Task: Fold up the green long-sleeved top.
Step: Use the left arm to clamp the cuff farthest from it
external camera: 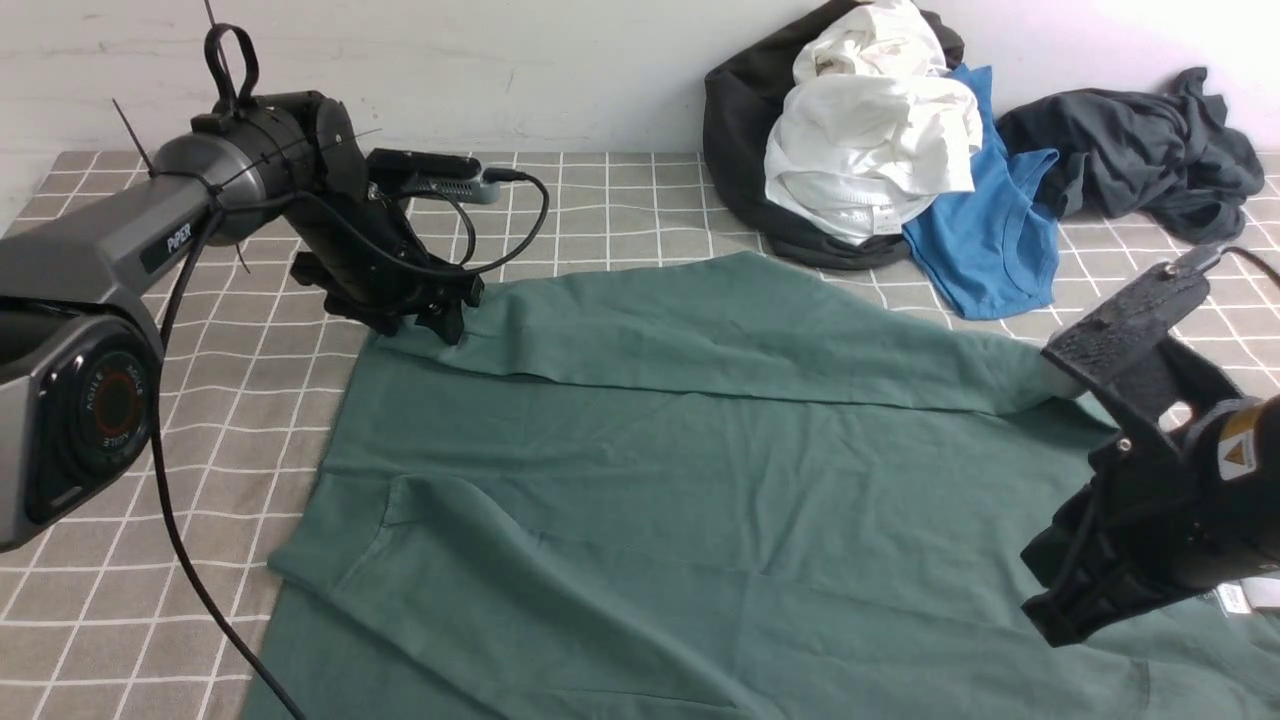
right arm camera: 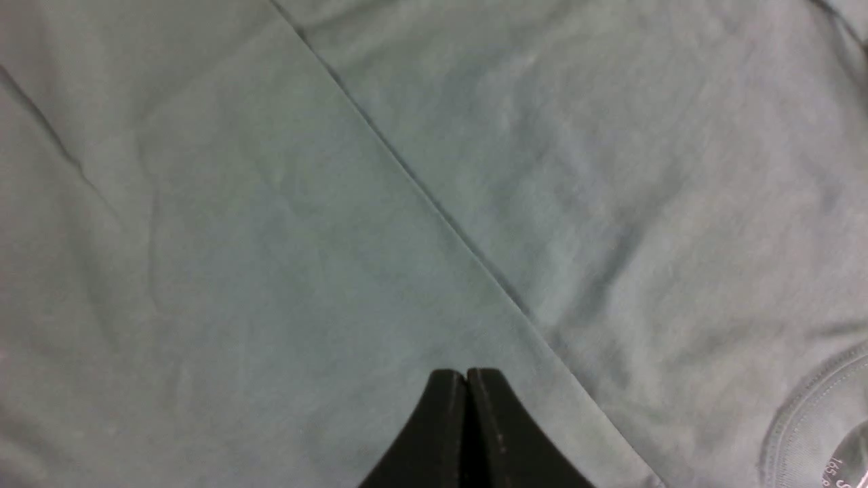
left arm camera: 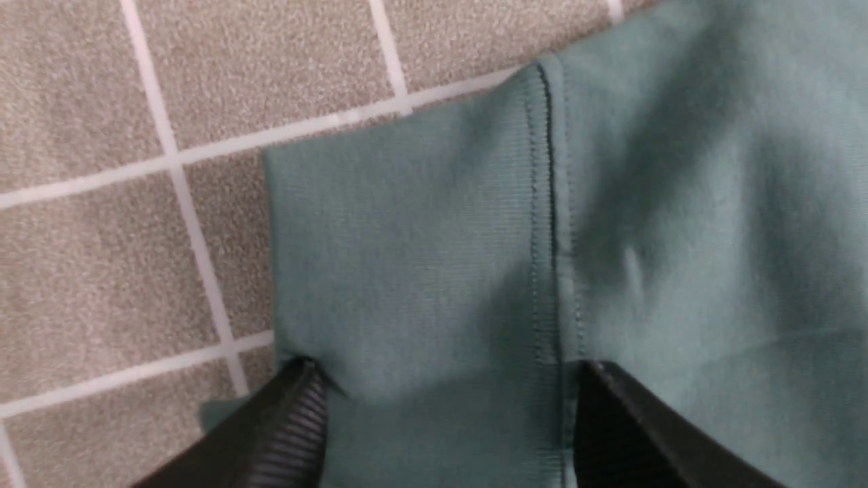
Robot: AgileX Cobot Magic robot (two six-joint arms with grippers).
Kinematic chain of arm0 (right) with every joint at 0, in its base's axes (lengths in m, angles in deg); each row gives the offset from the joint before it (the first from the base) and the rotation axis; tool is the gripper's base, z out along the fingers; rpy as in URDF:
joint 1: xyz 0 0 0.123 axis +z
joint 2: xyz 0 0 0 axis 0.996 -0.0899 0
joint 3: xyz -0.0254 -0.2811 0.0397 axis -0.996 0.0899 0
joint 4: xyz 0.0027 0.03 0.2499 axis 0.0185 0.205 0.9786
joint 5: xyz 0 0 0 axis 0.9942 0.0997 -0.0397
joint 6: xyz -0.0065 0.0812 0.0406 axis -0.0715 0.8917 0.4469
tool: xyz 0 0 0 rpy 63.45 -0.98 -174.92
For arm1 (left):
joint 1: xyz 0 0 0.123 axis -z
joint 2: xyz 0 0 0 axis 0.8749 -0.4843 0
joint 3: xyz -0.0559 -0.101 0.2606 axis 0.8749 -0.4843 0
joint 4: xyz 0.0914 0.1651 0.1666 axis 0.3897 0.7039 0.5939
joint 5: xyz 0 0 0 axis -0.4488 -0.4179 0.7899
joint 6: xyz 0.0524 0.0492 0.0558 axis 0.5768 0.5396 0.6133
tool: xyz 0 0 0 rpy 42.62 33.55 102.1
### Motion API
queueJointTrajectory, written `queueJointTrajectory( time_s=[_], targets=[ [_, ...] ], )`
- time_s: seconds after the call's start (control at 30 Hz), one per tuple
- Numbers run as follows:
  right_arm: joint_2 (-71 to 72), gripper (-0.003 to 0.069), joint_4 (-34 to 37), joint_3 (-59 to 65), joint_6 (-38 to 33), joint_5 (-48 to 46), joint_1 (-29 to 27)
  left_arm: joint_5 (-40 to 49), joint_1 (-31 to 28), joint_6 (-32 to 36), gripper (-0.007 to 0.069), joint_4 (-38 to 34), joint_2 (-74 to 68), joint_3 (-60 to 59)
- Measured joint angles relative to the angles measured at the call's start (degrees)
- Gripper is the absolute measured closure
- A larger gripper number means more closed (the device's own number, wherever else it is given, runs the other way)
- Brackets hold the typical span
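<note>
Top [external camera: 700,480] is spread flat over the checked table [external camera: 120,600] and fills the centre and lower part of the front view. It runs out of frame at the bottom and lower right.

One sleeve [external camera: 720,330] is laid across the body. Its long axis runs from middle right to upper left of the frame, and it ends in the cuff [left arm camera: 407,257].

Left gripper [external camera: 440,320] is parked at that cuff end, upper left of the front view. Its jaws are spread wide. In the left wrist view they straddle the ribbed cuff, one finger at the cuff's outer corner and the other just past the cuff seam. The cloth lies flat between them and nothing is clamped.

Right gripper [right arm camera: 466,379] is fully closed and empty. It is held over the body near the sleeve's diagonal edge, at the lower right of the front view. It is clear of the cloth.

Key relation: the cuff sits directly between the left jaws, so the left arm is far nearer to it. The right arm is at the opposite end of the sleeve axis, by the shoulder and collar [right arm camera: 814,427].

Judgement: the sleeve fold looks placed, and the body fold is not yet done.

Fabric is dark green matte cotton with light creases and a tucked fold at lower left. It is expected to drape limp and to drag if pulled by one corner.

Other clothes [external camera: 880,140] are piled at upper right, well apart.
</note>
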Motion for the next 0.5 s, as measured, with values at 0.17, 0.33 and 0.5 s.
queueJointTrajectory(
  time_s=[0.17, 0.33, 0.5],
  targets=[
    [-1.5, 0.0666, 0.0, 0.0, 0.4, 0.3, 0.0, 4.3, 0.0, -0.1, 0.0167, 3.6, 0.0, 2.1],
    [-2.0, 0.0666, 0.0, 0.0, 0.4, 0.6, 0.0, 5.1, 0.0, -0.3, 0.0167, 3.7, -0.2, 2.5],
    [-2.1, 0.0666, 0.0, 0.0, 0.4, 0.6, 0.0, 5.6, 0.0, -0.4, 0.0172, 2.0, -1.3, 2.6]
  ],
)
